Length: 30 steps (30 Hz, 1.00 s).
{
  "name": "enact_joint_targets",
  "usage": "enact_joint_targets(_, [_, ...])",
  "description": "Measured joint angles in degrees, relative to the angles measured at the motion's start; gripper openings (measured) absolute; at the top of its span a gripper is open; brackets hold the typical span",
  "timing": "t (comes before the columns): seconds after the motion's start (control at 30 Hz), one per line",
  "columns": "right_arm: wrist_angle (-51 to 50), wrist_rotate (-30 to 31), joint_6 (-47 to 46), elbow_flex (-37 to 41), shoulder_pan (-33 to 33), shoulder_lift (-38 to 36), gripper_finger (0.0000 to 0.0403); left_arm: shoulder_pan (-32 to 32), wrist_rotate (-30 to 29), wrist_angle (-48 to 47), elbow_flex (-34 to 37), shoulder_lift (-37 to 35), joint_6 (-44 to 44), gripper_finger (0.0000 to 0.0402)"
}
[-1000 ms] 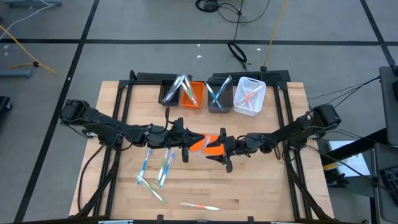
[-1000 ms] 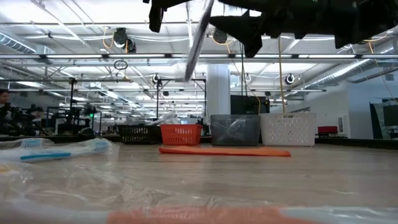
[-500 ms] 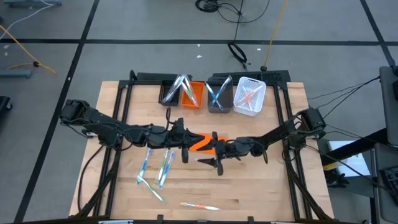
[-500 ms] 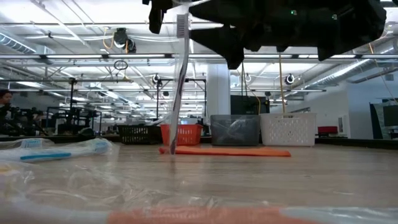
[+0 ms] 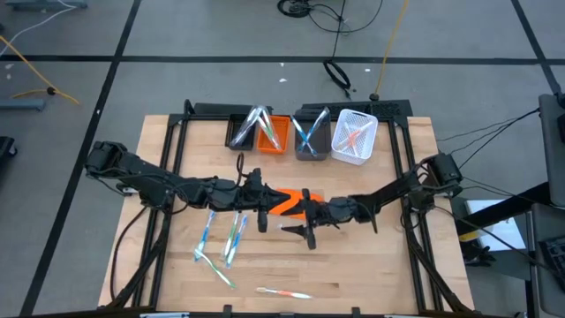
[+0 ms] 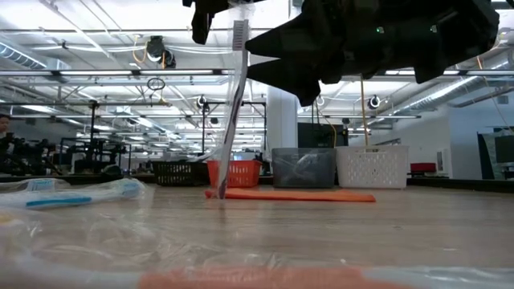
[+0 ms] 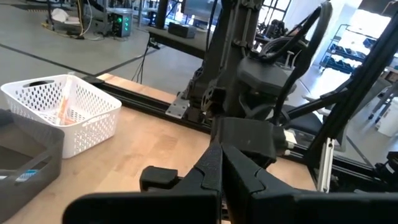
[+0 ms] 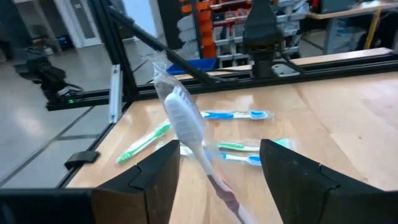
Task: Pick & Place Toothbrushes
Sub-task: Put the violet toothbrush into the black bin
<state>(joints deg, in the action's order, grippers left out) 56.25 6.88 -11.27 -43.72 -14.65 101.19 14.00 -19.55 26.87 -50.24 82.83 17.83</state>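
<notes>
I'm seeing both arms meeting over mid-table, over the flat orange sheet [image 5: 289,204]. The left gripper [image 5: 262,215] is gripping a wrapped toothbrush [image 6: 230,112] at its top end. Its long axis is running near vertical with a slight tilt, bristle head up by the fingers, handle end pointing down toward the table, over the sheet in the low view; I can't tell whether it's touching the wood.

The right gripper [image 8: 217,165] is sitting just beside it, fingers spread wide. In the right wrist view the toothbrush is standing in the gap between them, head up, touching neither finger.

Loose toothbrushes [image 5: 221,238] are lying flat on the table [image 5: 371,274] below and beside the left gripper, long axes mostly running front to back, and one orange-accented toothbrush [image 5: 282,292] is lying crosswise near the front edge, well apart from both grippers.

Behind the grippers, the black bin [image 5: 240,132], orange bin [image 5: 276,134], grey bin [image 5: 311,140] and white bin [image 5: 354,136] are each holding toothbrushes.
</notes>
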Motion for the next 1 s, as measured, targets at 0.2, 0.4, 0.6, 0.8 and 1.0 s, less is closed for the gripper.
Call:
enact_joint_targets(0.2, [0.00,2.57,1.03,0.00,-1.19,0.00,0.0194,-0.02,-0.01,0.14,0.00,0.00,-0.14,0.0000])
enact_joint_targets(0.4, [0.04,3.76,1.53,0.00,-1.36,0.00,0.0106,-0.02,0.00,0.18,0.00,0.00,-0.12,0.0000])
enact_joint_targets(0.6, [1.73,3.54,4.50,0.00,-1.77,0.00,0.0006,-0.02,0.00,0.18,0.00,0.00,-0.12,0.0000])
enact_joint_targets(0.8, [2.27,3.68,5.31,-0.02,-1.75,-0.12,0.0001,-0.02,-0.02,-0.27,0.00,0.00,-0.09,0.0000])
enact_joint_targets(1.0, [2.32,3.78,5.77,-0.04,-1.75,-0.83,0.0000,0.12,0.27,-0.21,0.00,-0.02,-0.79,0.0000])
